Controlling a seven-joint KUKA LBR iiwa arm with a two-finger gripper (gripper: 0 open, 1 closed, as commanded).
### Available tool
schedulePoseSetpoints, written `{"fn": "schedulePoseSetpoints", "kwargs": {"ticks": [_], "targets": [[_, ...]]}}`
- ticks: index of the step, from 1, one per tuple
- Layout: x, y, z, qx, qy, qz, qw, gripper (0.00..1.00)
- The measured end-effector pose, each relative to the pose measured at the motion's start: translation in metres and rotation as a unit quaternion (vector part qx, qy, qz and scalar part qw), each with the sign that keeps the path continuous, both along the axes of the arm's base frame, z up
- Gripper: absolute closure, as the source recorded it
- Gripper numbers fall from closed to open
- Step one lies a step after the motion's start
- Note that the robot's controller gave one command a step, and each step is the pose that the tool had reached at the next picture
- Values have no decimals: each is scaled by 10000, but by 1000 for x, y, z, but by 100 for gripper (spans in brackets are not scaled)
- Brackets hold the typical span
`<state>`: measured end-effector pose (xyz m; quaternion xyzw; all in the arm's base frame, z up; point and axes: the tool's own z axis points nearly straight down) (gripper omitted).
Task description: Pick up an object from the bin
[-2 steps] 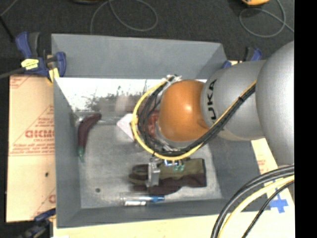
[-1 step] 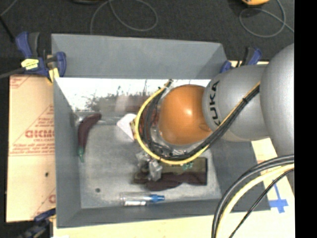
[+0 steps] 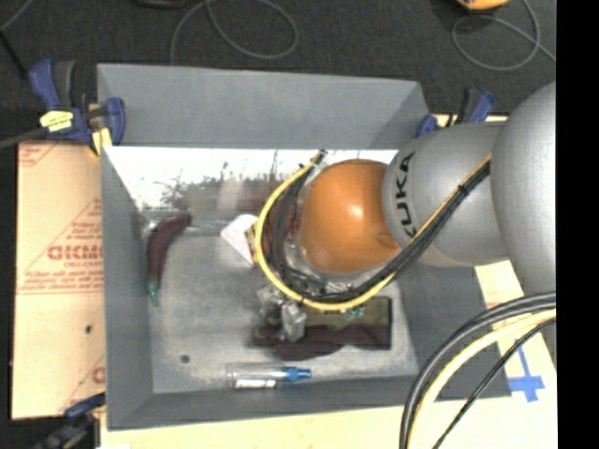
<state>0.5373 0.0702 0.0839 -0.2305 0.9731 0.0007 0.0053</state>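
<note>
While the arm reaches in from the right, its end effector (image 3: 284, 318) hangs low over dark things near the front of a grey metal bin (image 3: 126, 297).

An orange cover (image 3: 342, 215) on the wrist and looping yellow and black cables (image 3: 271, 215) hide much of the end effector, so I cannot tell whether it is open or closed. Just beneath it lies a long dark maroon thing (image 3: 314, 346), the nearest to it, with a dark olive block (image 3: 374, 318) close on the right. A clear pen with a blue cap (image 3: 269, 377) lies flat along the front wall, just apart from them. A dark purple toy aubergine with a green stem (image 3: 163, 247) lies by the left wall, well apart. A white crumpled thing (image 3: 238, 234) sits towards the back, beside the cables.
</note>
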Motion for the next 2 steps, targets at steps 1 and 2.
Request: {"fn": "schedulePoseSetpoints", "kwargs": {"ticks": [1, 2], "targets": [[6, -17, 74, 3, -11, 79, 10000, 100], [6, -17, 74, 3, -9, 74, 10000, 100]]}}
